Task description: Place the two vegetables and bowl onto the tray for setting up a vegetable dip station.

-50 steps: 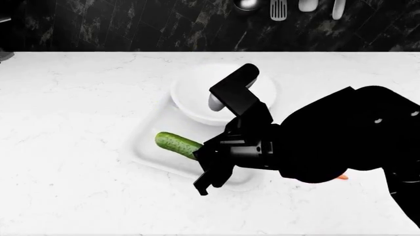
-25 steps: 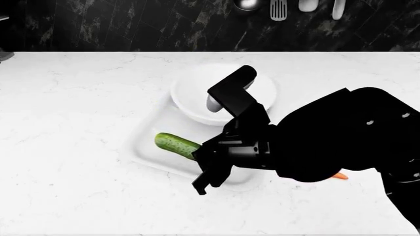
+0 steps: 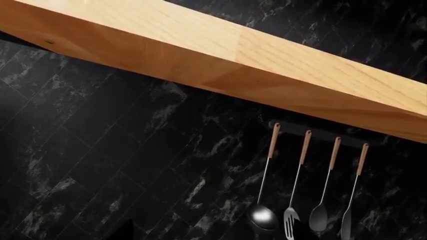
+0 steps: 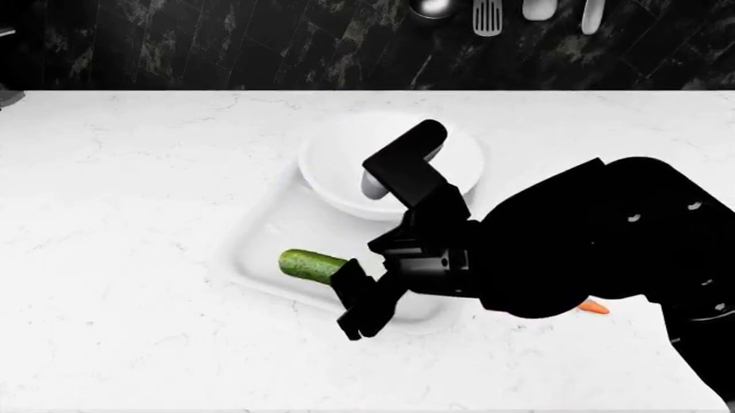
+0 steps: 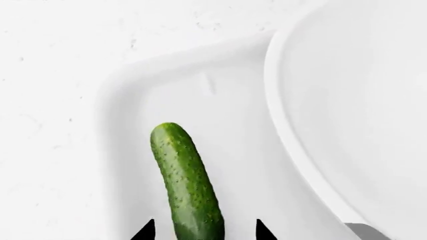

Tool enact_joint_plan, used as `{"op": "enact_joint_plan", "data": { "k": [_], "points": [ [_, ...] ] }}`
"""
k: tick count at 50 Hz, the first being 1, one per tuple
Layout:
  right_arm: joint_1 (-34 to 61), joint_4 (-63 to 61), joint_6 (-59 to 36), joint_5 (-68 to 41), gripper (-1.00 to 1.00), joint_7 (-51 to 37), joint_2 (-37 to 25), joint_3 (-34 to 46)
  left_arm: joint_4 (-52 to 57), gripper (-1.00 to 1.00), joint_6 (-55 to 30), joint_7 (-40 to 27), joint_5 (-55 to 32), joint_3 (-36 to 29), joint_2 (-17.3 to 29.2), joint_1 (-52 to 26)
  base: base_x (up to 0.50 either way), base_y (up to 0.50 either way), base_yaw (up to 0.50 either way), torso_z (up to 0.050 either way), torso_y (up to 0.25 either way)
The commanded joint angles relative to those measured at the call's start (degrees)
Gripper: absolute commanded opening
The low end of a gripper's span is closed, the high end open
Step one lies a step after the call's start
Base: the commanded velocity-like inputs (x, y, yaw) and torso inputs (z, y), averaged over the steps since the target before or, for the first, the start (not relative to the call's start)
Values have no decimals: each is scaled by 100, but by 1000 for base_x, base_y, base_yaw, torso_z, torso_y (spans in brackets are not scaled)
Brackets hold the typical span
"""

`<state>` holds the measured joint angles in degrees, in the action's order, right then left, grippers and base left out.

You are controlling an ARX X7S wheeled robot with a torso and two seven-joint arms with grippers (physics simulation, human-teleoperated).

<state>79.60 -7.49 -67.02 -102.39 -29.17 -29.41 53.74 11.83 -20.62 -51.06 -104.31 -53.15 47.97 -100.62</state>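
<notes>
Cucumber [image 5: 187, 182] lies on your tray [image 5: 127, 100] beside the bowl [image 5: 353, 100]; right gripper [image 5: 203, 231] straddles it, jaws wide.

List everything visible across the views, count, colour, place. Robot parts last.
tray: 1, white, middle of the counter
bowl: 1, white, on the far end of the tray
cucumber: 1, dark green, lying on the tray, near end between the right claw's tips
carrot: 1, orange, on the counter right of the tray, mostly hidden by the right arm
counter: 1, white marble
wall: black marble tile, behind the counter
hanging utensils: 4, metal with wooden handles, on a rail on the wall
wooden shelf: 1, light wood, above the utensils
right claw: 1, black, open, tips either side of the cucumber
left claw: 1, black, open, tips just in view at the bottom edge of the left wrist view
</notes>
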Motion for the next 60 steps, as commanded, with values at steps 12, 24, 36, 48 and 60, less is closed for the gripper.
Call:
{"op": "enact_joint_plan", "data": {
  "k": [12, 24, 36, 48, 60],
  "points": [
    [212, -96, 49, -229, 100, -200, -27, -96, 5, 100, -19, -3, 15, 29, -3, 14, 0, 0, 0, 0, 0],
    [788, -353, 75, -1014, 100, -863, -139, -261, -4, 100, -37, -15, 18, 39, -21, 9, 0, 0, 0, 0, 0],
    [1185, -394, 95, -1350, 100, -1099, -70, -299, -15, 100, -41, -11, 12, 60, -26, 18, 0, 0, 0, 0, 0],
    [1911, -574, 90, -2369, 100, -1898, -527, -235, 10, 100, -46, -23, 14, 81, -15, 32, 0, 0, 0, 0, 0],
    [2232, -1326, 341, -3652, 100, -2718, -1721, -197, 32, 100, -66, -44, 14, 94, -27, 21, 0, 0, 0, 0, 0]
  ]
}}
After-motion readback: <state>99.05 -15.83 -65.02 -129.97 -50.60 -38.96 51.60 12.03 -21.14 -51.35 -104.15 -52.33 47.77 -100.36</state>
